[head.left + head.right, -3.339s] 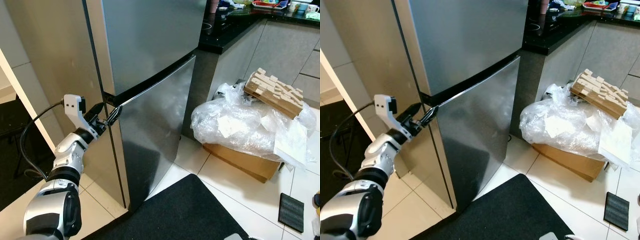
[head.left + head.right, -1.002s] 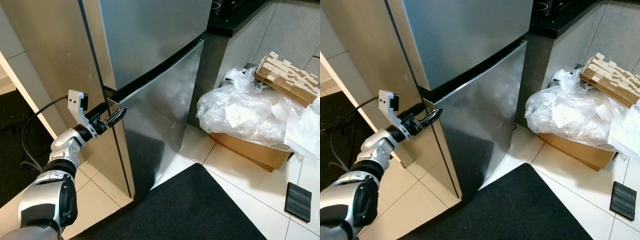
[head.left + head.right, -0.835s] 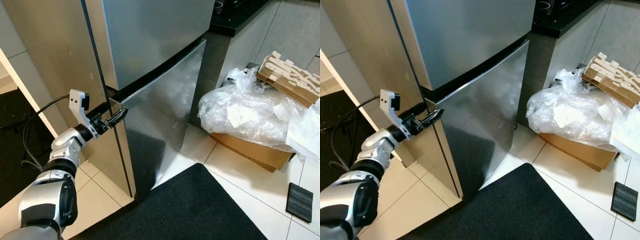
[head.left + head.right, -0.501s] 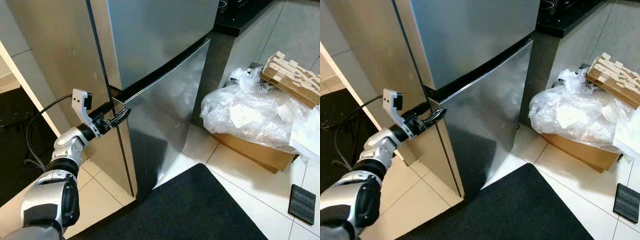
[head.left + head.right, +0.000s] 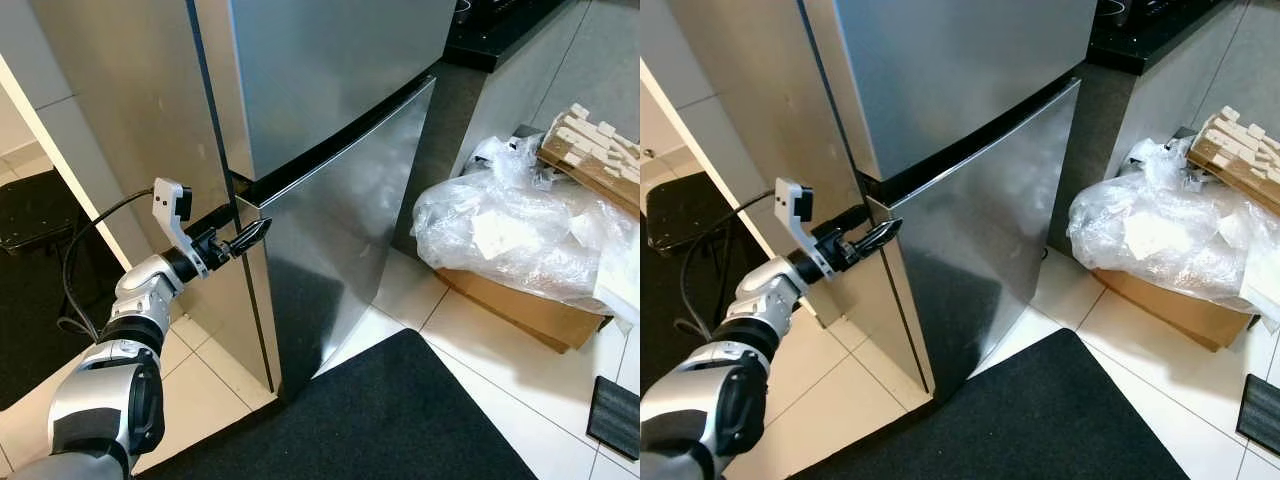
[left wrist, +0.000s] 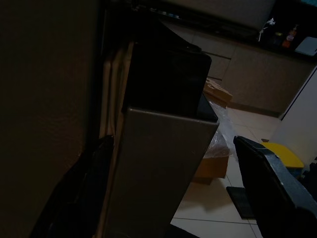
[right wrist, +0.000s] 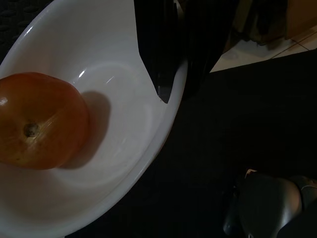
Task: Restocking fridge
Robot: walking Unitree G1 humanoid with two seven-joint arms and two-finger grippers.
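Fridge (image 5: pixel 330 120) stands ahead, both doors shut. Nearest, the right gripper's (image 7: pixel 171 74) fingers pinch the rim of a white bowl (image 7: pixel 124 144) holding a tomato (image 7: pixel 37 126). Farther, the left gripper's (image 5: pixel 248 236) fingers straddle the lower door's (image 5: pixel 350 220) top corner.

Your robot's left arm (image 5: pixel 120 375) is built from rounded silver segments joined by black bands, bulkiest near the shoulder and narrower toward the wrist. A white angular camera bracket (image 5: pixel 172 212) with a dark module at its top sits on the wrist. A black cable (image 5: pixel 82 262) loops from that bracket. The left gripper (image 5: pixel 247 238) ends in long, tapered black fingers.
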